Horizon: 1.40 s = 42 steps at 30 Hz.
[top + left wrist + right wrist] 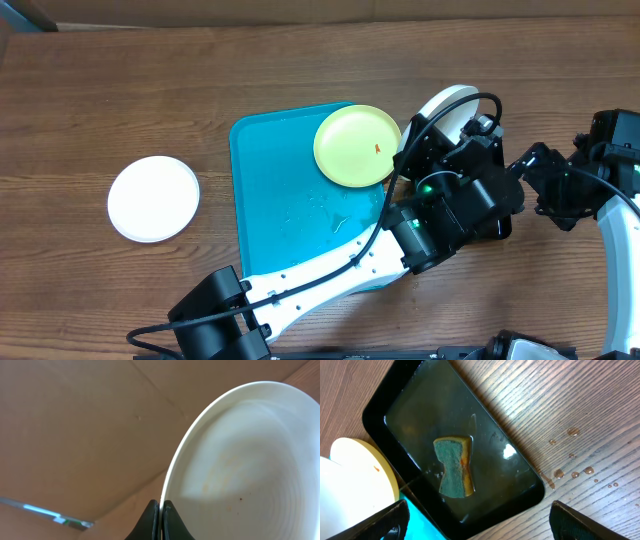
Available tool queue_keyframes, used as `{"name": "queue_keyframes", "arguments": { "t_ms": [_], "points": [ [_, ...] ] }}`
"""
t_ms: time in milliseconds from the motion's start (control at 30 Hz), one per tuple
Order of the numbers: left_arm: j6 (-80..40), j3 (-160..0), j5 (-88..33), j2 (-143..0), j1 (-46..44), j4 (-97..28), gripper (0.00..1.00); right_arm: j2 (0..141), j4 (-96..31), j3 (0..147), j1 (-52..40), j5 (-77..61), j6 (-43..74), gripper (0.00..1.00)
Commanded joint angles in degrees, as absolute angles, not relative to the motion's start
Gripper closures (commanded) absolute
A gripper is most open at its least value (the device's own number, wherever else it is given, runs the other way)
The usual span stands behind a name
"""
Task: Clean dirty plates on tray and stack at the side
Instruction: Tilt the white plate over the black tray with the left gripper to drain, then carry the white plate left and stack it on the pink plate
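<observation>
The turquoise tray (285, 200) lies mid-table. A lime-green plate (357, 146) with an orange speck rests on its far right corner. One white plate (154, 198) lies flat on the table to the left of the tray. My left gripper (161, 510) is shut on the rim of the other white plate (240, 460) and holds it tilted on edge beyond the tray's right side (452, 103). My right gripper (477, 520) is open and empty above a black tray. The green plate's edge (370, 467) and the turquoise tray's corner (422, 522) show in the right wrist view.
A black tray (520, 467) of water holds a yellow-green sponge (454, 466). It stands to the right of the turquoise tray, hidden under the arms in the overhead view. Water drops (572, 467) dot the wood beside it. The right arm (600, 180) is at the right edge.
</observation>
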<state>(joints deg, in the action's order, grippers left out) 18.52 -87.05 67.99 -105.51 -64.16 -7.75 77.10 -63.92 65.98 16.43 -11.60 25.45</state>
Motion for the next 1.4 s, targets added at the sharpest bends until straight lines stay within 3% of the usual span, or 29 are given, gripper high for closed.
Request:
{"name": "queue_keyframes", "arguments": {
  "t_ms": [0,200,400,633,1133,1367],
  "points": [
    [25.4,-88.7,68.6,-105.3,-64.6,-5.8,0.96,76.7,-63.7,65.6,16.5,-11.3,25.1,0.09],
    [26.1,-88.7,67.4,-105.3,-64.7,-5.7,0.96,76.7,-63.8,65.6,16.5,-11.3,25.0,0.09],
    [36.0,-88.7,64.9,-105.6,-64.8,-5.3,0.96,76.7,-63.7,65.6,16.5,-11.3,25.0,0.09],
    [36.2,-88.7,65.7,-105.6,-65.0,-4.8,0.96,76.7,-63.8,65.6,16.5,-11.4,25.0,0.09],
    [17.7,-88.7,76.9,-105.5,-64.9,-2.3,0.96,76.7,-64.7,65.6,16.5,-11.7,25.0,0.09],
    [4.9,-88.7,80.7,-101.7,-64.6,-14.3,0.95,76.7,-64.4,65.6,16.5,-11.7,25.0,0.09]
  ]
}}
